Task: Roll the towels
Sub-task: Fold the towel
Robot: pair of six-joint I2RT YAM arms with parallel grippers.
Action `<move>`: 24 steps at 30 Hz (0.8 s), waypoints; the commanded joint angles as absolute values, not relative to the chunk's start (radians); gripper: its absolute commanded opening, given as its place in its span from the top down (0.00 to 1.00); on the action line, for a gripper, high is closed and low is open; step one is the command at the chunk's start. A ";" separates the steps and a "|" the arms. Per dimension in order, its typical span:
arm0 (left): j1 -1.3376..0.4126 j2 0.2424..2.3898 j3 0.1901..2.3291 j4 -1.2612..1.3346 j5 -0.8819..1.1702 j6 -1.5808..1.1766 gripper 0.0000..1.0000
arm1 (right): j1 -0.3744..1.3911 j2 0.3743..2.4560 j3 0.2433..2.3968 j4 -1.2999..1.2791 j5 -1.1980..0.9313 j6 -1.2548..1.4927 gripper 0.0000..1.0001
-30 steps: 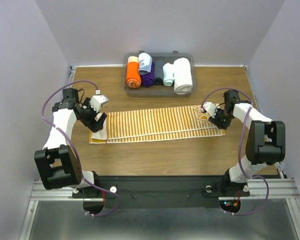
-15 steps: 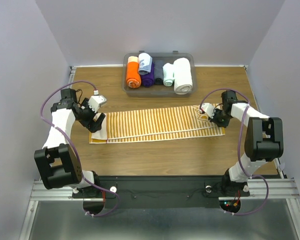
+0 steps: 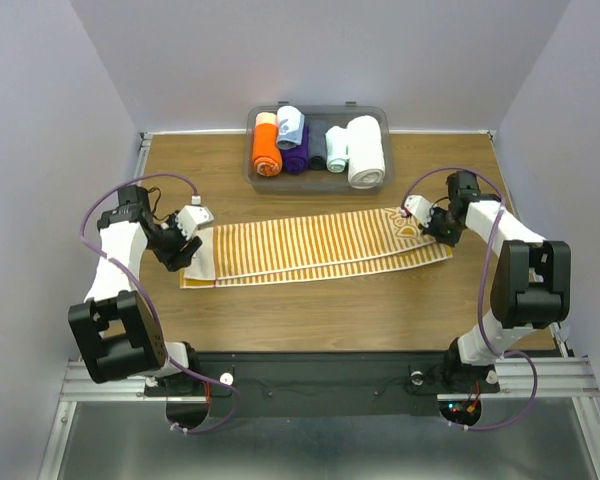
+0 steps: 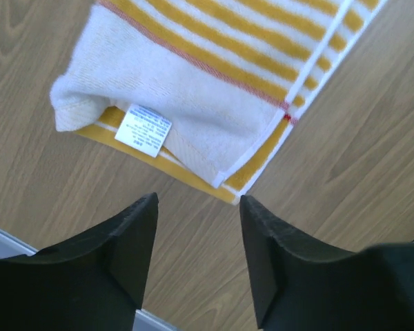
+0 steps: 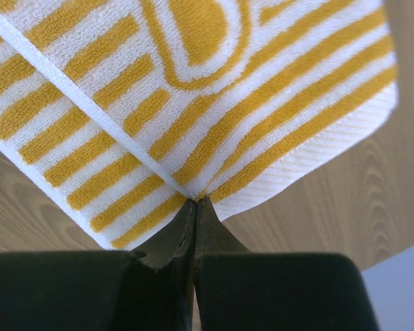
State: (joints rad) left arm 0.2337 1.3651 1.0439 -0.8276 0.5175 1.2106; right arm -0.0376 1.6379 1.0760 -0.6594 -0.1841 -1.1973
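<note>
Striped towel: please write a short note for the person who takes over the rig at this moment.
Left hand: open, nothing in it, just short of the striped towel's label end.
Right hand: shut on the towel's other end, at its edge.
Towel: folded into a long strip, flat across the table. Pale blue towel lies bundled in the bin at the back.
Done: folding. Left: rolling the strip, not yet begun.

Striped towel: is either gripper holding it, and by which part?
The right gripper is shut on the striped towel, pinching the edge at its right end. The left gripper stands open just short of the left end, holding nothing.
</note>
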 commanded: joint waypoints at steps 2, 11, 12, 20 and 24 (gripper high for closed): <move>0.241 1.269 0.921 -0.870 0.428 1.452 0.42 | -0.028 1.582 1.143 -0.703 -0.210 -1.206 0.99; 0.241 1.336 0.920 -0.827 0.393 1.439 0.42 | -0.021 1.620 1.135 -0.736 -0.183 -1.224 0.99; 0.242 1.336 0.922 -0.824 0.397 1.434 0.42 | -0.021 1.623 1.135 -0.735 -0.186 -1.223 0.99; 0.242 1.295 0.859 -0.822 0.365 1.563 0.48 | -0.021 1.634 1.169 -0.738 -0.192 -1.200 1.00; 0.242 1.311 0.848 -0.851 0.396 1.617 0.48 | -0.021 1.644 1.175 -0.739 -0.189 -1.190 0.99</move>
State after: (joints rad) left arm 0.2379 1.3247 0.8619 -0.8059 0.3752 1.5177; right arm -0.0307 1.6314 1.1221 -0.7277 -0.1886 -1.2037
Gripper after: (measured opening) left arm 0.519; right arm 0.012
